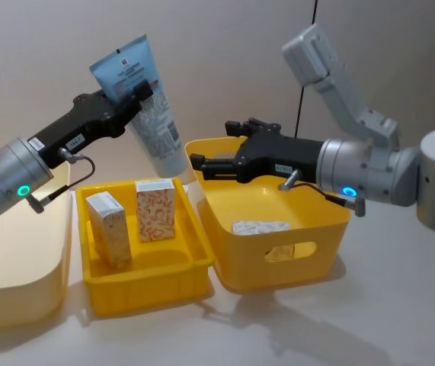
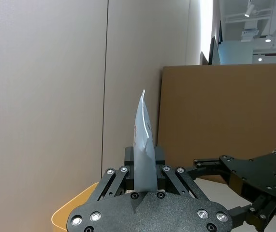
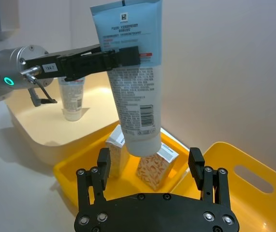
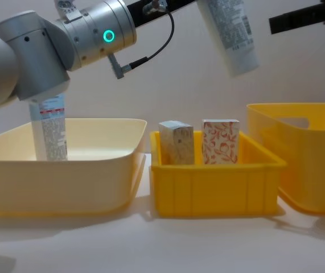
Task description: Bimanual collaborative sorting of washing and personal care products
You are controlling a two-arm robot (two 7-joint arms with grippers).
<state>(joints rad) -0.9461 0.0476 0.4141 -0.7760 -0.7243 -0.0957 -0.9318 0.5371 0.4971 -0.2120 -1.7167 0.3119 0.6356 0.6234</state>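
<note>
My left gripper (image 1: 141, 93) is shut on a squeeze tube (image 1: 150, 114), light blue at its upper end and white with print below, held high and tilted over the small yellow bin (image 1: 145, 282). The left wrist view shows this tube (image 2: 143, 140) edge-on between the fingers. My right gripper (image 1: 215, 145) is open, level with the tube's lower cap and just to its right. From the right wrist, the tube (image 3: 134, 82) hangs a short way ahead of the open fingers (image 3: 103, 164). A marbled carton (image 1: 109, 227) and an orange-leaf carton (image 1: 155, 210) stand upright in the small bin.
A deep yellow bin (image 1: 308, 252) under my right arm holds a pale carton (image 1: 259, 226). The cream bin (image 4: 94, 165) on the left holds a second upright tube (image 4: 49, 132). A plain wall stands close behind the bins.
</note>
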